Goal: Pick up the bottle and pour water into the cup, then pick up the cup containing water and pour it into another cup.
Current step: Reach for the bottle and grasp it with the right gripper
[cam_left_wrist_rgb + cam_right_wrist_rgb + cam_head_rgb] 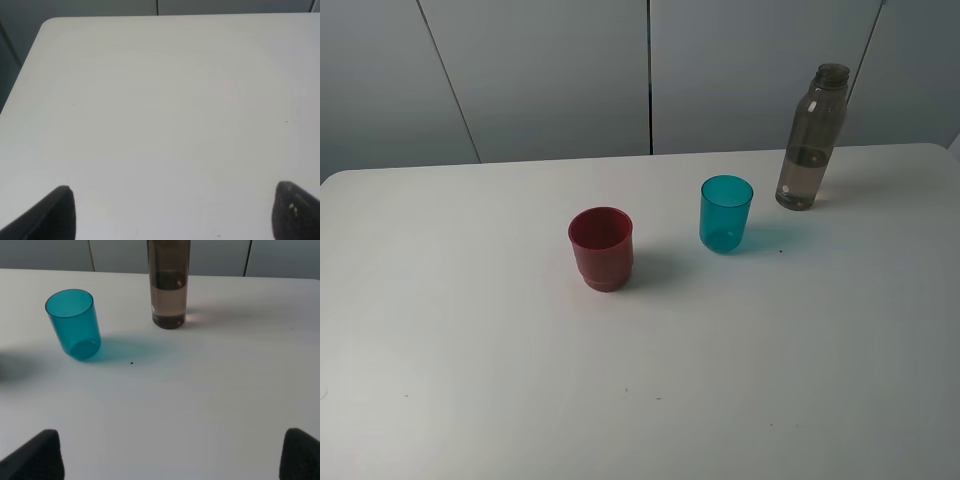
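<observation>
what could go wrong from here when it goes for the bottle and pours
1. The bottle is tall and slim and stands near the far edge of the table; a nudge while grasping could topple it.
2. The teal cup has a small mouth, so poured water could miss and wet the table.

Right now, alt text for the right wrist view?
A translucent teal cup and a smoky bottle part-filled with water stand apart on a white table; the right claw, open and empty, frames the foreground.
</observation>
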